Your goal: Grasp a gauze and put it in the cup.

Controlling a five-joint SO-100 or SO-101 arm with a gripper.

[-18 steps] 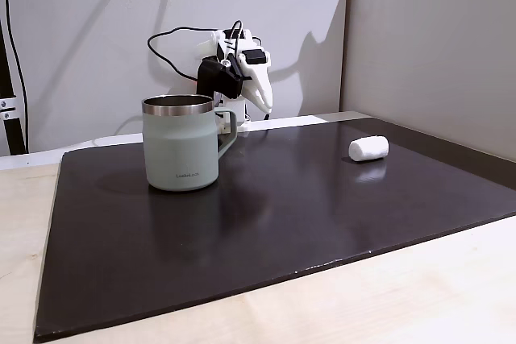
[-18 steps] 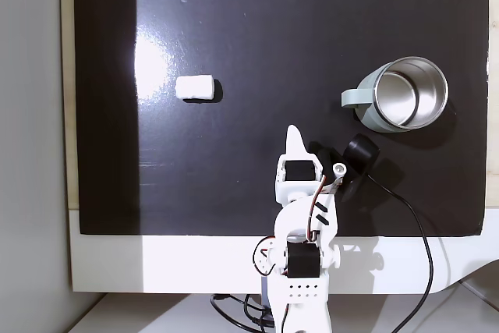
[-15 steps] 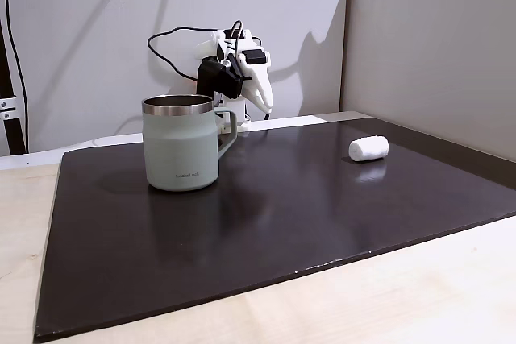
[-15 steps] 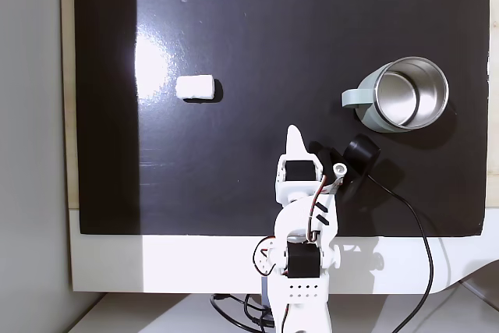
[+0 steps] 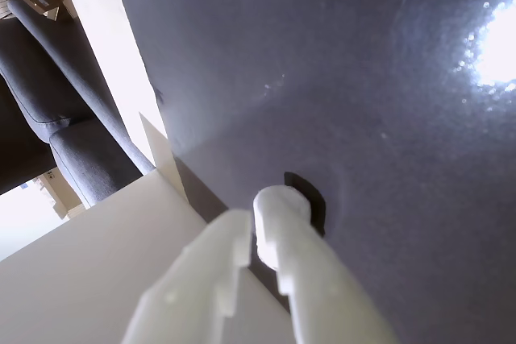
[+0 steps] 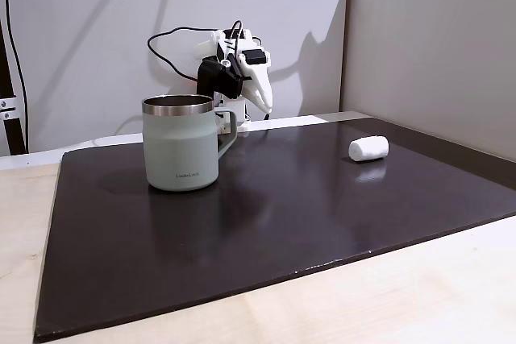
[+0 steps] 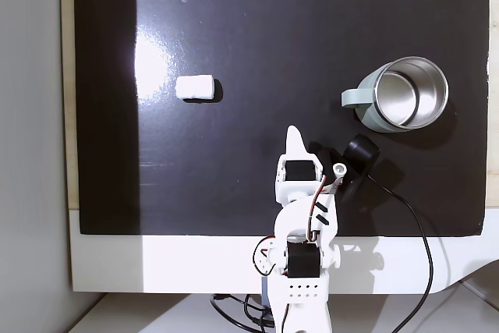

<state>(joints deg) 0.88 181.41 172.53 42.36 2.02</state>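
**Arm parked at mat edge, gauze untouched**

While the gripper (image 7: 294,132) hangs over the near part of the dark mat (image 7: 257,37), its two white fingers (image 5: 282,231) sit pressed together in the wrist view, with nothing between them. Landmark for everything: the cup (image 7: 405,95).

- cup: pale green mug, steel rim, upright on the mat, handle pointing toward the arm side in the side-on fixed view (image 6: 181,142). Interior looks empty from above.
- gauze (image 7: 194,87): small white roll lying on its side on the mat, well apart from the cup, far to its left in the top-down fixed view, to its right in the side-on fixed view (image 6: 368,148).
- gripper: between cup and gauze, down-left of the cup in the top-down view, touching neither; behind the cup handle side-on (image 6: 264,102).
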